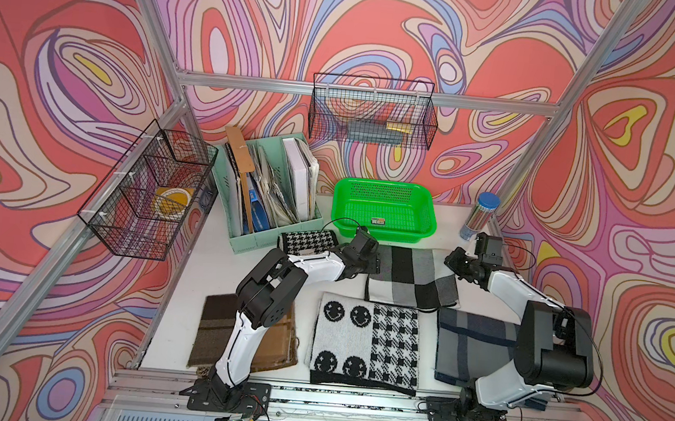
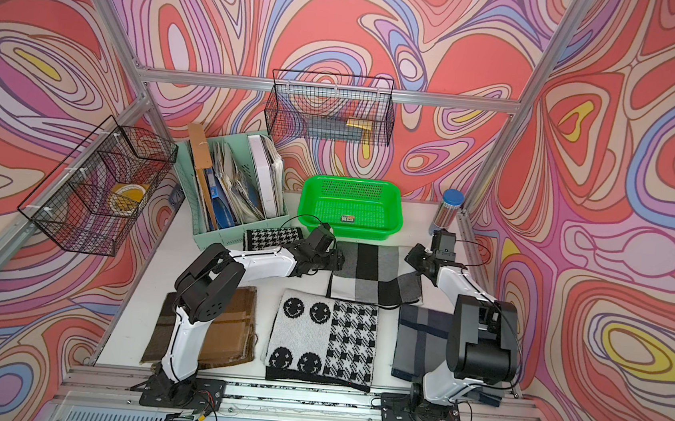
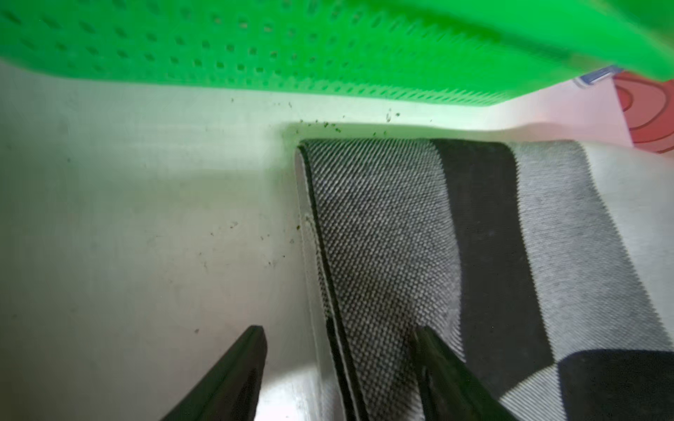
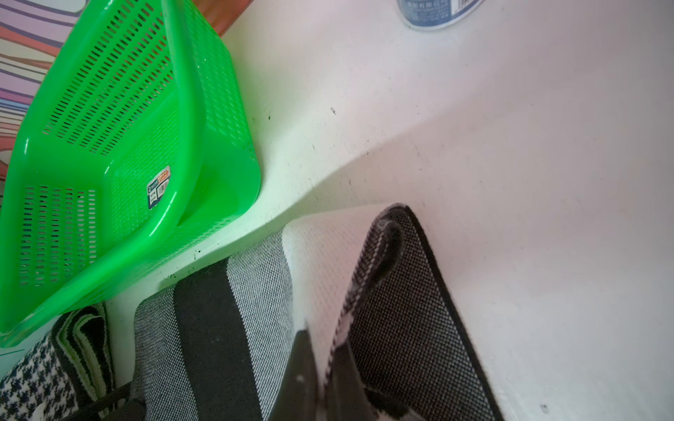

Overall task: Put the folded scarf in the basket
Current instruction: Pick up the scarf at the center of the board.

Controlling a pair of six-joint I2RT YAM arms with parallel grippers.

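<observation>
Scarf lies beside basket, right pincer pinching its corner, left pincer spread.

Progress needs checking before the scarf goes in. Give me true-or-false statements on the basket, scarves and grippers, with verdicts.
1. The green basket holds a scarf. False: only a small label lies inside.
2. The left gripper is open. True.
3. The checked scarf lies on the table. True.
4. The right gripper is open. False: it is shut on the checked scarf's edge.
5. The smiley scarf is rolled up. False: it lies flat on the table.
</observation>
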